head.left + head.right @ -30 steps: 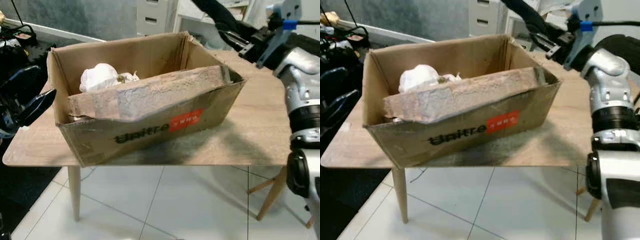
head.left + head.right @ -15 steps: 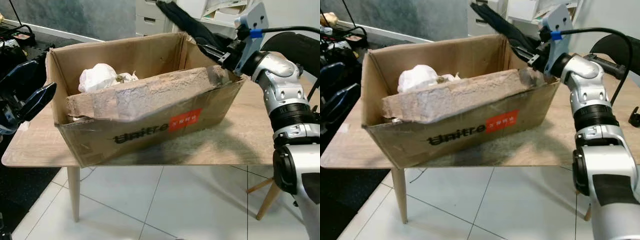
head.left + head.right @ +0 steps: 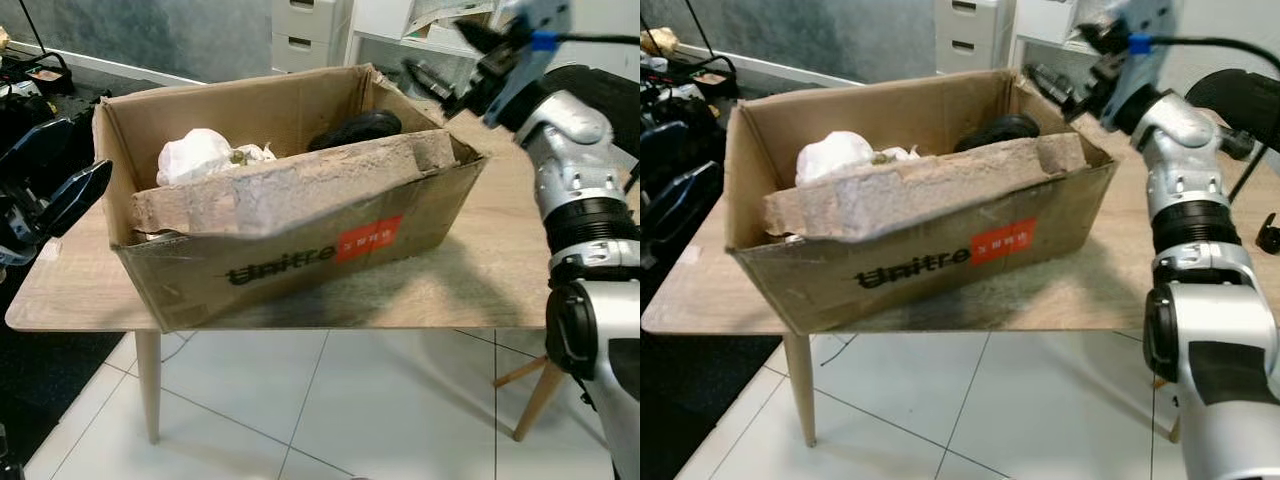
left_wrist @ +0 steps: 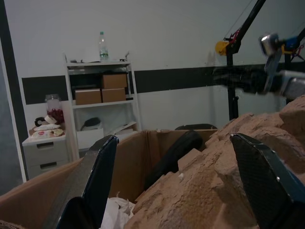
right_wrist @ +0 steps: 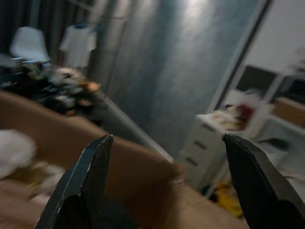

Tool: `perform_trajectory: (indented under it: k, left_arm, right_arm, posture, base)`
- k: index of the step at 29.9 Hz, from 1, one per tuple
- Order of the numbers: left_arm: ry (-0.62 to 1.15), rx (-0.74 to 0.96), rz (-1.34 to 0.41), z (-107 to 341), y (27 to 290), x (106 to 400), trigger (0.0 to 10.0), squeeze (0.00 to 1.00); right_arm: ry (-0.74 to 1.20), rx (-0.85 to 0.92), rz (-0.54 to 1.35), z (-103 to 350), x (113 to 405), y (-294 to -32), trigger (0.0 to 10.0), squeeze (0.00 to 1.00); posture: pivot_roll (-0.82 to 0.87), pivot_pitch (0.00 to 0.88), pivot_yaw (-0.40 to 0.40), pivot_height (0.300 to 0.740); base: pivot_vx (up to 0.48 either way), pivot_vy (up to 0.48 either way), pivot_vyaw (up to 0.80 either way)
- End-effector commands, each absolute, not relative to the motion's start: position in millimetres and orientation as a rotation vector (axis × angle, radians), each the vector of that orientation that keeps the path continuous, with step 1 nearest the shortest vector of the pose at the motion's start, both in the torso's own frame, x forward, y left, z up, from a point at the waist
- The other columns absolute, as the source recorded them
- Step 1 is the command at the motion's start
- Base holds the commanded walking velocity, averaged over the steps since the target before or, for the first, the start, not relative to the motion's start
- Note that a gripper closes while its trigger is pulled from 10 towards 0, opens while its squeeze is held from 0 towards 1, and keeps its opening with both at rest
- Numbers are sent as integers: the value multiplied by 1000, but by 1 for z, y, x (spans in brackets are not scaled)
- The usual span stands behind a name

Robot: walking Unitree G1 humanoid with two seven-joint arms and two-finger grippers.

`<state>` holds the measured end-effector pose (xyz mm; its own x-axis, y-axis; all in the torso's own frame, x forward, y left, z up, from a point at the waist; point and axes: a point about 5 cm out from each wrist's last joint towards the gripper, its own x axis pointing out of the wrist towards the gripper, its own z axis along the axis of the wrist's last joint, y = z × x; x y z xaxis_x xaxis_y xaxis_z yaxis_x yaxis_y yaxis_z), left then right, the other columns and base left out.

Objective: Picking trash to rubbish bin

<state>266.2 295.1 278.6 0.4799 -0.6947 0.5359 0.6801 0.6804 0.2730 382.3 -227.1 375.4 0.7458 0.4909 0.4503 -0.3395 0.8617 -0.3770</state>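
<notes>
**One black item in the box**

You had the right gripper (image 5: 164, 183) spread empty at upper right, black trash (image 3: 356, 129) lying inside the cardboard box (image 3: 300, 262) mid-frame. Left gripper (image 4: 178, 183) gaped beside it; swinging inward, you risked shoving it.

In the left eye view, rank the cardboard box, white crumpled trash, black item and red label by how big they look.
1. Cardboard box
2. White crumpled trash
3. Black item, partly hidden behind the inner flap, so it may really be bigger
4. Red label, looks close to the black item's visible part
</notes>
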Motion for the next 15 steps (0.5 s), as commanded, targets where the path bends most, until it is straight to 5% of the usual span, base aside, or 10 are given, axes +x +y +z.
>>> perform_trajectory:
  k: [1,5,8,13,15]
  left_arm:
    - [-659,38,-844,277,290,268,10000,0]
    - [-644,36,-827,274,291,270,10000,0]
    - [-604,43,-761,267,296,276,10000,0]
    - [-586,40,-700,263,302,280,10000,0]
    - [-576,29,-625,259,311,282,10000,0]
  right_arm:
    - [-602,-279,392,383,378,-238,10000,0]
    - [-578,-307,190,380,372,-270,10000,0]
    - [-538,-304,-140,372,351,-331,10000,0]
    - [-513,-302,-304,365,334,-363,10000,0]
    - [-463,-293,-468,352,317,-394,10000,0]
  posture:
    - [-25,83,-21,740]
    - [-33,85,-14,740]
    - [-42,89,-10,740]
    - [-47,91,-8,740]
    - [-50,96,-7,740]
  base:
    - [0,0,0]
    - [0,0,0]
    - [0,0,0]
    - [0,0,0]
    - [0,0,0]
